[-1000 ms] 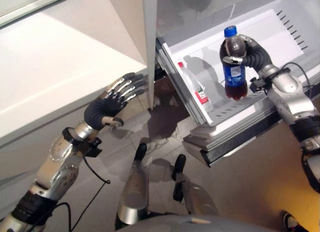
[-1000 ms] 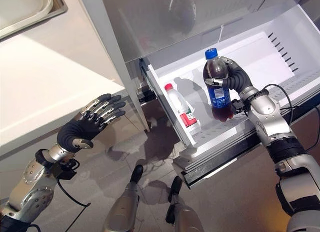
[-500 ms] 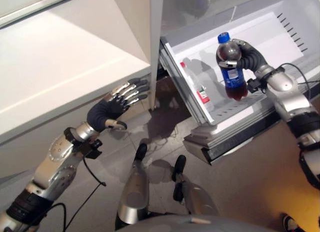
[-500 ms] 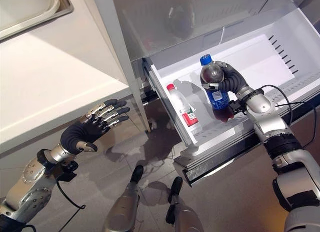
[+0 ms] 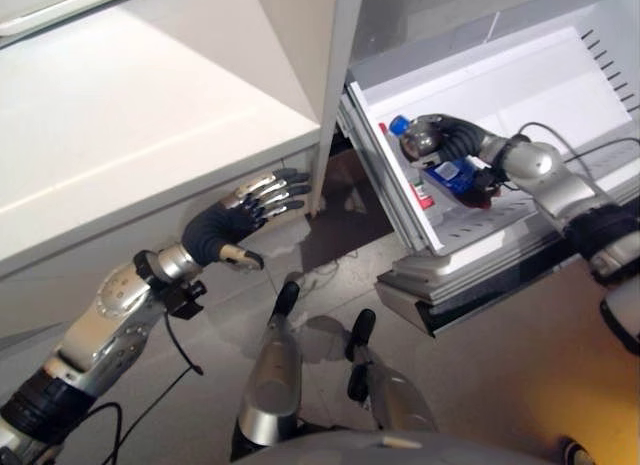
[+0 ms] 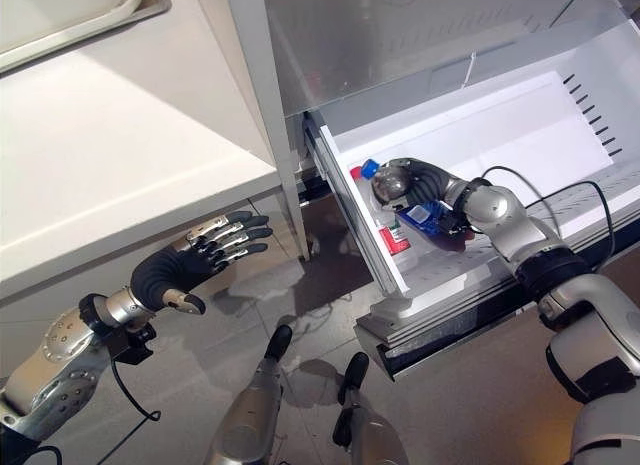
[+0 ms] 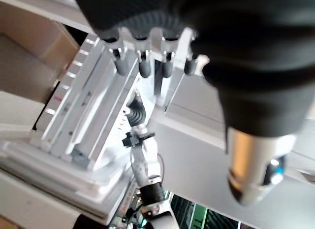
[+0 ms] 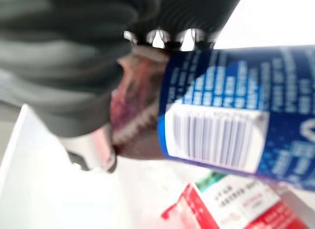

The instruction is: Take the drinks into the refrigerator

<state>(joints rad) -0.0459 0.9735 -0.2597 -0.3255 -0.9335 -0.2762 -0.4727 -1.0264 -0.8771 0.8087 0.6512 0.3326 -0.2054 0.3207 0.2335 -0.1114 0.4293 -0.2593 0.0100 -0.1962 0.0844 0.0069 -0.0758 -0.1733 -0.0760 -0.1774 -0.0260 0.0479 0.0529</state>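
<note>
1. Risk, collision: the dark cola bottle with blue cap and blue label [image 6: 415, 211] is tipped on its side, just beside or touching the clear bottle with red cap and red-and-white label [image 6: 378, 220] lying in the white pull-out refrigerator drawer [image 6: 520, 135]. Pressing down could knock or pin that bottle against the drawer's left side wall.
2. Risk, roll: once let go, the round cola bottle would likely roll over the drawer floor.
3. Risk, snag: withdrawing the fingers from under a laid-down bottle may drag it back out.
4. Right robot hand [image 6: 405, 177]: arm reaches low into the drawer; fingers curl around the cola bottle's upper part, cap pointing toward the drawer's left side wall. In the right wrist view the label [image 8: 231, 125] runs across beneath the fingers.
5. Left robot hand [image 5: 232, 217]: held out under the edge of the white desk [image 5: 130, 115], beside the cabinet's upright panel [image 5: 330, 85]; fingers straight and spread, holding nothing.
</note>
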